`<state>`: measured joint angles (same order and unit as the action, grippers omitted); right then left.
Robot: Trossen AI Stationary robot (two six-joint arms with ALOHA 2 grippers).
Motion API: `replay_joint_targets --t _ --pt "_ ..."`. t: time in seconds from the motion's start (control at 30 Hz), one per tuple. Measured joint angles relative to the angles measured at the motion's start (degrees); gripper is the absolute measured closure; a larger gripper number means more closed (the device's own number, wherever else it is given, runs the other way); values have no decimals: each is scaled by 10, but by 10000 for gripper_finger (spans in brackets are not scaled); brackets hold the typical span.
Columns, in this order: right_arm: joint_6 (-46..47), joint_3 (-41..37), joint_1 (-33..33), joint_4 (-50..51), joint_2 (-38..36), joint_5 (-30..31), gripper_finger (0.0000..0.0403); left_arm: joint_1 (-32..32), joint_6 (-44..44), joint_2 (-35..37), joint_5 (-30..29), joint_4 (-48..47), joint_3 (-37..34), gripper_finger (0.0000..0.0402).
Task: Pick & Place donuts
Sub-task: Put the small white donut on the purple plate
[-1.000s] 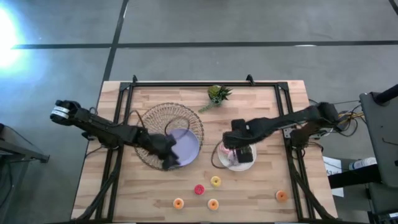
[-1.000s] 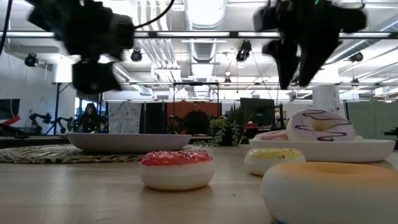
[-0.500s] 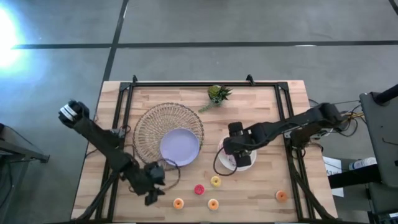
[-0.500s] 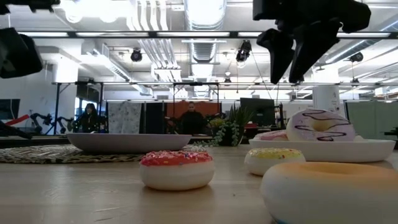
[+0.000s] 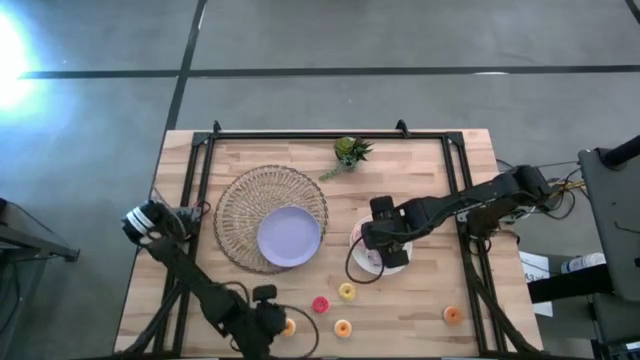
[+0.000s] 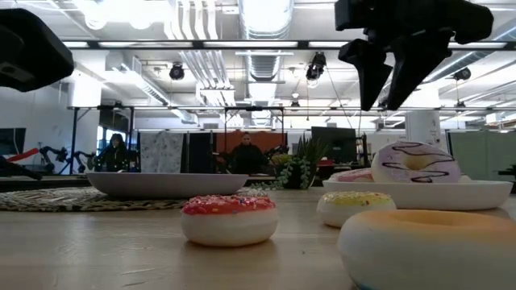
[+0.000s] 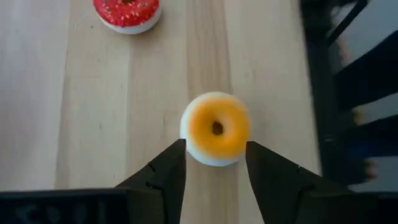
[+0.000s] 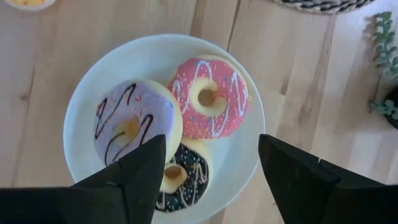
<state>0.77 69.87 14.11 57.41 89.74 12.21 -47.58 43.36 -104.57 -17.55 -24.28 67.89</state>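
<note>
Your left gripper [image 7: 214, 163] hangs over the table's near edge, about 7 o'clock from the lavender plate [image 5: 289, 236], with its fingers [image 7: 163, 177] spread and an orange donut [image 7: 216, 128] sitting just ahead of the tips, not touched. In the left wrist view a red sprinkled donut [image 7: 127, 12] lies farther out on the bare wood. From above, that orange donut [image 5: 288, 326] shows just beside the gripper body at its 3 o'clock.

Your right gripper [image 8: 210, 163] hovers above the white plate [image 8: 81, 112], fingers [image 8: 144, 171] wide apart and holding nothing. On that plate lie three donuts packed together: a lavender one with chocolate drizzle [image 8: 134, 129], a pink one with white drizzle [image 8: 209, 97], and a chocolate one [image 8: 180, 175] partly under the other two. In the high view the white plate [image 5: 356, 258] sits at 3 o'clock from the lavender plate, which rests on a woven mat [image 5: 240, 195].

Loose on the table at 6 o'clock from the plates you have a red donut [image 5: 320, 304], a yellow donut [image 5: 347, 291] and another orange donut [image 5: 342, 327]; a fourth orange donut [image 5: 452, 315] lies well apart toward 4 o'clock. A small green plant [image 5: 350, 152] stands at 12 o'clock. People show in the room behind, in the low view.
</note>
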Motion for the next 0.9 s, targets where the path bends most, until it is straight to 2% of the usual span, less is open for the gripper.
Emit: replay_joint_targets --t 0.27,0.43,0.6,0.9 --pt "-14 -17 0 8 -14 0 154 -1 -8 -104 -20 -106 131 262" --pt "-13 -48 0 5 -29 0 154 -2 36 -129 -26 -173 186 262" --pt "-13 -80 0 -6 -41 0 154 1 101 -130 -50 -216 188 262" --pt "6 -100 0 -14 -50 -1 154 6 130 -89 -45 -223 171 262"
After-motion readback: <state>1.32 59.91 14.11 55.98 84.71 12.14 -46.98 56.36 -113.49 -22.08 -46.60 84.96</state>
